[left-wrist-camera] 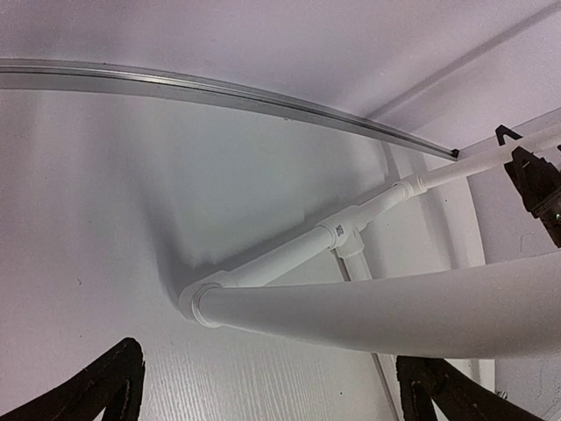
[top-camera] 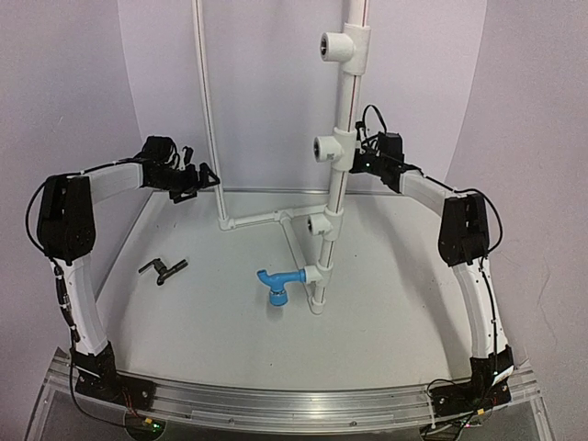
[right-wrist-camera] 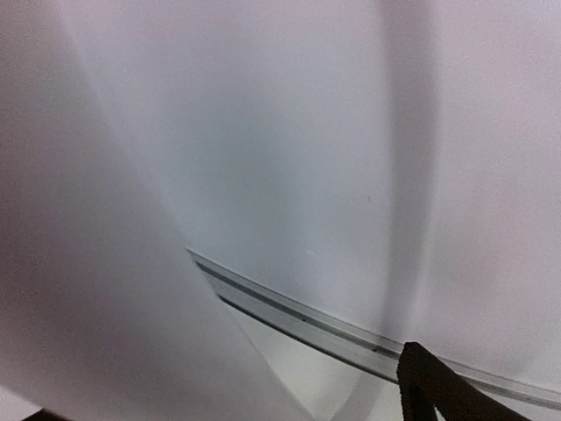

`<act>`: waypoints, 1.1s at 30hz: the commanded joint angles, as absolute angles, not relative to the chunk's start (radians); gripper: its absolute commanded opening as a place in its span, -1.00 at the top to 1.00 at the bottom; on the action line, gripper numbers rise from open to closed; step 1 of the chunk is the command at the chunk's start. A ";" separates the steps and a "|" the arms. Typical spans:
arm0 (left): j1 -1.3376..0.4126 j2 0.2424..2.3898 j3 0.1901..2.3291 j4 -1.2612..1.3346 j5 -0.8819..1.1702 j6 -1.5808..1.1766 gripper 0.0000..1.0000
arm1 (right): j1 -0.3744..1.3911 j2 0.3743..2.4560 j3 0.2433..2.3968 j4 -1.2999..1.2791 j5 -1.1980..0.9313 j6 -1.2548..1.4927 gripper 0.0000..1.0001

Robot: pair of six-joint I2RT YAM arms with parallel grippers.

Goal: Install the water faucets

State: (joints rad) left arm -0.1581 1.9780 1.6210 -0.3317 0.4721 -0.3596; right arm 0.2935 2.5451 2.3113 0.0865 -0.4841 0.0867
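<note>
The blue faucet (top-camera: 278, 279) is plugged into the lowest tee (top-camera: 317, 274) of the white upright pipe (top-camera: 342, 119), spout up. The black faucet (top-camera: 163, 268) lies loose on the table at the left. My left gripper (top-camera: 204, 176) is open and empty, raised at the back left beside the thin white pipe (top-camera: 207, 101). In the left wrist view that pipe (left-wrist-camera: 394, 303) crosses just ahead of the spread fingers (left-wrist-camera: 114, 386). My right gripper (top-camera: 356, 158) is at the upright pipe by its middle tee (top-camera: 331, 147). One finger (right-wrist-camera: 434, 386) shows apart from the blurred pipe (right-wrist-camera: 105, 307).
A low white pipe run with an elbow (left-wrist-camera: 200, 303) and a tee (left-wrist-camera: 346, 232) lies on the table at the back. The top tee (top-camera: 338, 43) and a lower tee (top-camera: 322, 223) have open sockets. Curved white walls enclose the table; a metal rail (top-camera: 294, 404) runs along the front.
</note>
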 commanded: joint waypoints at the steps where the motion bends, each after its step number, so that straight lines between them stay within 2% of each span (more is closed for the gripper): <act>1: -0.156 2.038 1.729 -0.274 0.422 -0.377 -0.99 | 0.289 2.599 2.401 0.197 -0.340 0.074 -0.78; 11: -0.156 2.009 1.690 -0.288 0.424 -0.372 -0.99 | 0.270 2.686 2.493 0.277 -0.217 0.045 -0.37; 17: -0.156 1.967 1.627 -0.273 0.431 -0.379 -0.99 | 0.257 2.733 2.549 0.323 -0.200 0.020 -0.32; 19: -0.156 1.950 1.599 -0.246 0.434 -0.376 -0.99 | 0.256 2.755 2.586 0.332 -0.203 0.011 -0.37; 22: -0.154 1.930 1.580 -0.195 0.418 -0.371 -0.99 | 0.255 2.732 2.570 0.334 -0.233 -0.003 -0.55; 27: -0.137 1.968 1.644 -0.165 0.453 -0.420 -0.99 | 0.255 2.533 2.316 0.327 -0.365 -0.074 -0.86; 33: -0.121 1.975 1.609 -0.082 0.484 -0.478 -0.99 | 0.251 2.325 2.047 0.286 -0.392 -0.090 -0.96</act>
State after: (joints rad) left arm -0.1340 2.0148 1.5913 -0.1732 0.4536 -0.4374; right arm 0.2537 2.5195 2.1477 0.2731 -0.3526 -0.0684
